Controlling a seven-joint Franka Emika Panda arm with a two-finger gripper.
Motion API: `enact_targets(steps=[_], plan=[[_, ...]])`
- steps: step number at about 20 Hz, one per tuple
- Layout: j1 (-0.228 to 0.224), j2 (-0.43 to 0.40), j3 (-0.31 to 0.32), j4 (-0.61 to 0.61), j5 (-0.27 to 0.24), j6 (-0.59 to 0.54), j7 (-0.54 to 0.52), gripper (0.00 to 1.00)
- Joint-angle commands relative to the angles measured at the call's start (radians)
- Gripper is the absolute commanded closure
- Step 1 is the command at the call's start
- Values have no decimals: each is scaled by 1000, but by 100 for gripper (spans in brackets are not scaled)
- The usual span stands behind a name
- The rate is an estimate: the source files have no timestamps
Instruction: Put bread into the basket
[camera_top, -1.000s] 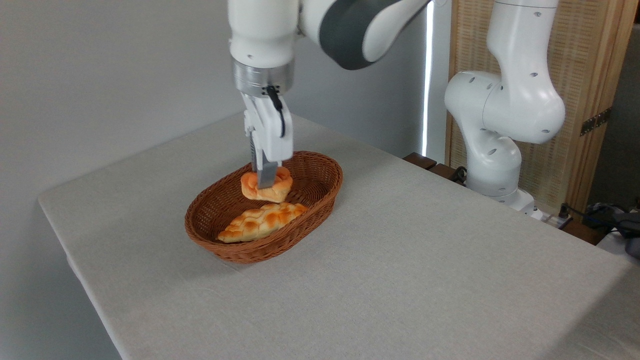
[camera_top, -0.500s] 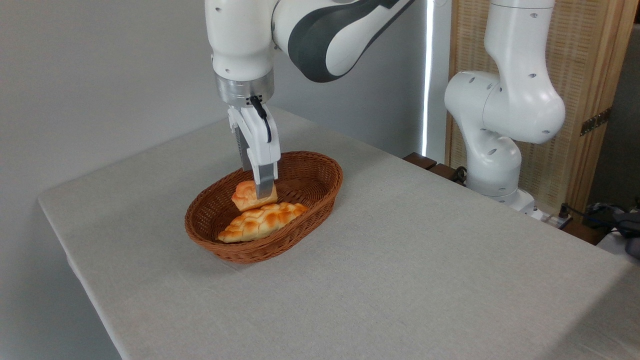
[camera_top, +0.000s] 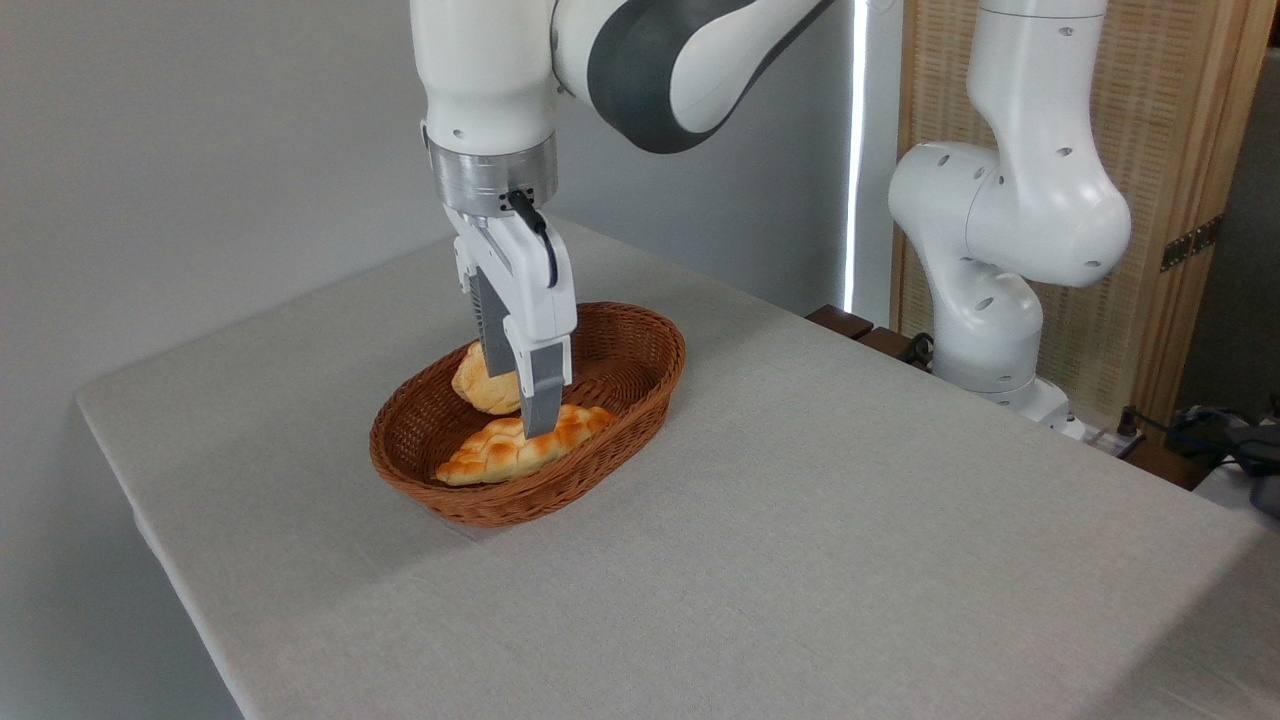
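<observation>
A: Where's the bun (camera_top: 482, 380)?
B: Inside the wicker basket (camera_top: 640, 345), at its ten o'clock side, tilted against the wall, just behind the braided loaf (camera_top: 515, 446).
A: And the gripper (camera_top: 520, 400)?
B: Low over it; it's open, not gripping. Just released.

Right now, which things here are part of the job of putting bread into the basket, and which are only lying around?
Part of the job:
- bun, lying inside the basket
- basket
- gripper

Only lying around:
- braided loaf, already in the basket
- table
</observation>
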Motion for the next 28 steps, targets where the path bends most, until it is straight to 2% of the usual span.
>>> enact_targets(steps=[1,15,28], plan=[[-5,14,39,26,14,-4,-11,0],[-5,12,70,39,14,-5,0,0],[-7,12,65,38,14,-8,-3,0]])
